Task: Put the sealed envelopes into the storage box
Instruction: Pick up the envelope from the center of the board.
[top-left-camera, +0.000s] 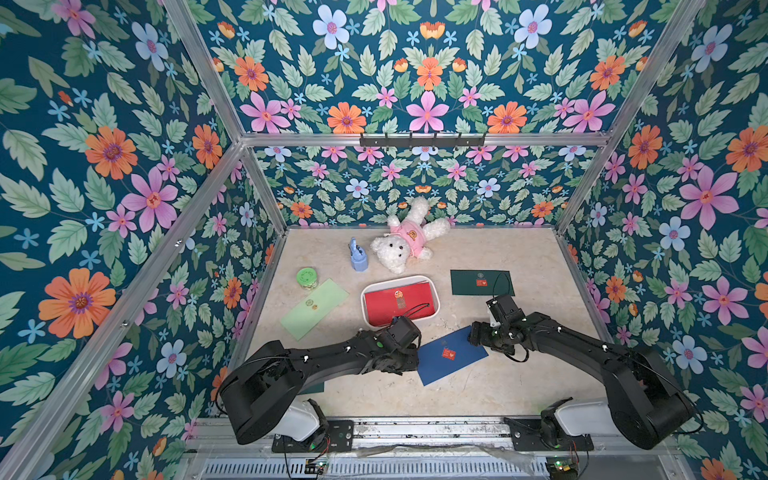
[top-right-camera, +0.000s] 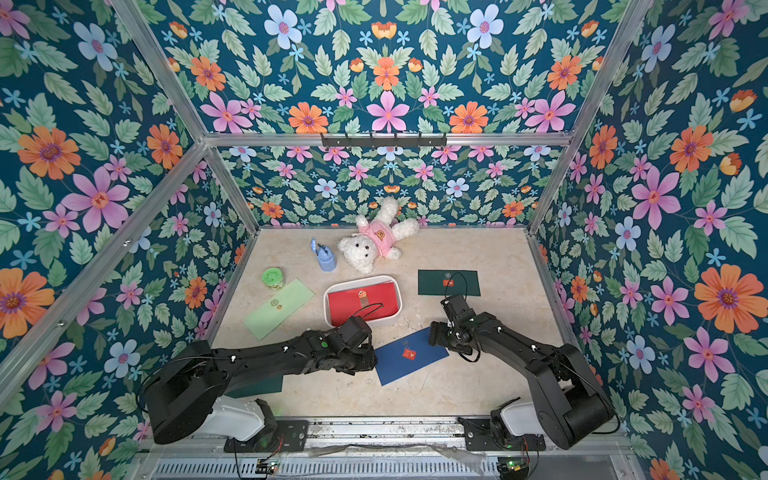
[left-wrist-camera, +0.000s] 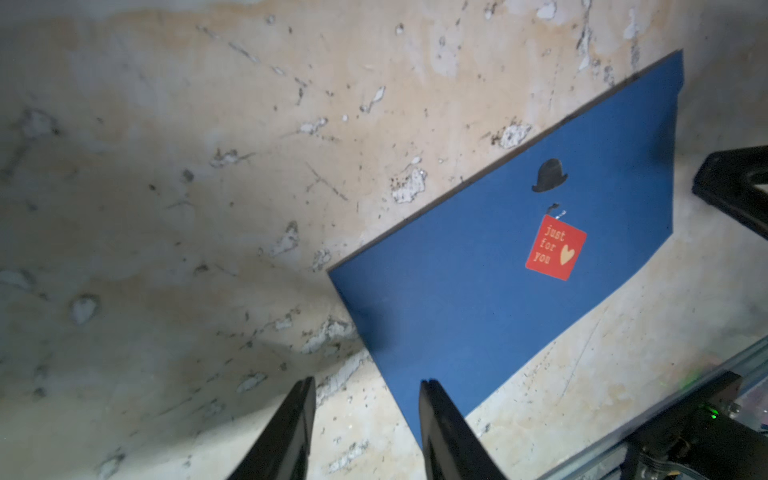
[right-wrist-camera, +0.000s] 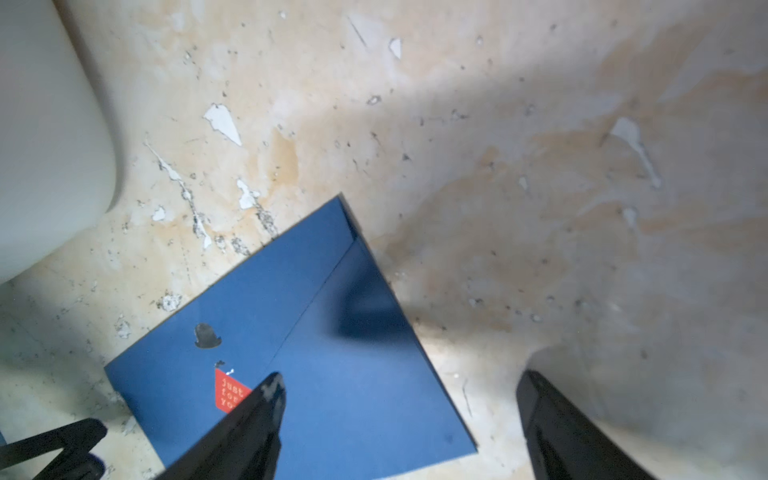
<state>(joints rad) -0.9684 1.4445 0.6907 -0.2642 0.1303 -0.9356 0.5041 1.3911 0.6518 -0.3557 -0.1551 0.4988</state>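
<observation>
Beige, scuffed stone made up the tabletop (top-left-camera: 519, 257) in both top views. The white storage box (top-left-camera: 434, 296) sat near its middle with a red envelope (top-left-camera: 390, 305) lying inside, slightly askew against the rim. Just beyond the box's right edge a dark green envelope (top-left-camera: 482, 282) lay flat, apart from everything. A light green envelope (top-left-camera: 314, 308) lay diagonally to the box's left, one corner just beside a green-lidded jar (top-left-camera: 306, 276). A navy envelope (top-left-camera: 452, 355) lay between the two arms, nearer the front edge, with bare table in front of it. Another dark green envelope (top-right-camera: 266, 385) showed partly from under the left arm. A white teddy bear (top-left-camera: 409, 237) and a blue toy (top-left-camera: 358, 255) kept to the back wall.

From the left wrist view, the left gripper (left-wrist-camera: 368, 384) had its jaws partly apart and holding nothing, straddling the near edge of the navy envelope (left-wrist-camera: 490, 291); one finger (left-wrist-camera: 432, 399) overlapped the paper, the other was over bare stone. Whether either touched the envelope could not be told.

From the right wrist view, the right gripper (right-wrist-camera: 399, 374) stood wide open and empty above the navy envelope (right-wrist-camera: 332, 365), one finger (right-wrist-camera: 266, 399) over the paper, the other (right-wrist-camera: 540, 407) past the envelope's side edge over open table. The box's rounded wall (right-wrist-camera: 50, 145) stood well apart from the envelope's corner.
</observation>
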